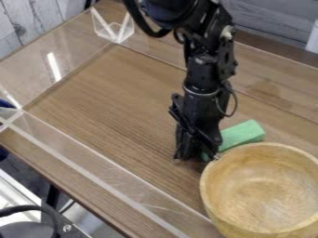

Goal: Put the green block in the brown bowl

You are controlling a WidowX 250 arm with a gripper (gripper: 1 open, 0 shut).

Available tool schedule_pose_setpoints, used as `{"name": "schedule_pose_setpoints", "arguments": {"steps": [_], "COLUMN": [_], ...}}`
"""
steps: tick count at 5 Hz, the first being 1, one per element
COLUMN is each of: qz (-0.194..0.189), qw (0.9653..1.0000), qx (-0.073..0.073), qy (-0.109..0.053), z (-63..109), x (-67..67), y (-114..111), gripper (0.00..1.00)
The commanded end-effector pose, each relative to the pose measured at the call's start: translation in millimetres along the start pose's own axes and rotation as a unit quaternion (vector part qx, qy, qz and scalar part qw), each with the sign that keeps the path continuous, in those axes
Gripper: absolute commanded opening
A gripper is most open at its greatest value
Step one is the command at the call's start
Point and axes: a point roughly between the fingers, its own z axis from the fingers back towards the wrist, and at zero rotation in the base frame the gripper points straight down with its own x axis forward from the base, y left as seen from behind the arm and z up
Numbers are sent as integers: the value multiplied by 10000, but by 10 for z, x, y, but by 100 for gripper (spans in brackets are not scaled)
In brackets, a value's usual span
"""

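Observation:
The green block (pixel 241 134) lies flat on the wooden table, just behind the brown bowl (pixel 214 181), which fills the lower right corner. My gripper (pixel 189 152) points straight down with its tips at the tabletop, immediately left of the block and just off the bowl's far-left rim. The fingers are pressed together with nothing visible between them. Whether they touch the block's left end I cannot tell.
A low clear plastic wall (pixel 74 158) runs along the table's front-left edge, and another clear plastic piece (pixel 118 28) stands at the back left. Bare wooden tabletop (pixel 99 93) stretches left of the arm.

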Motion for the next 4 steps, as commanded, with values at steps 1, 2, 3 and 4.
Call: {"name": "schedule_pose_setpoints", "arguments": {"steps": [1,2,3,4], "qz": [-11,-33,144,318], "qw": [9996,9998,9996,9991], "qx": [114,96,39,-17], "qy": [-251,-199,-235,-270], "z": [139,122,109,94], "x": [124,141,104,67], "y": [43,37,48,57], "gripper": [0,0,0,0]}}
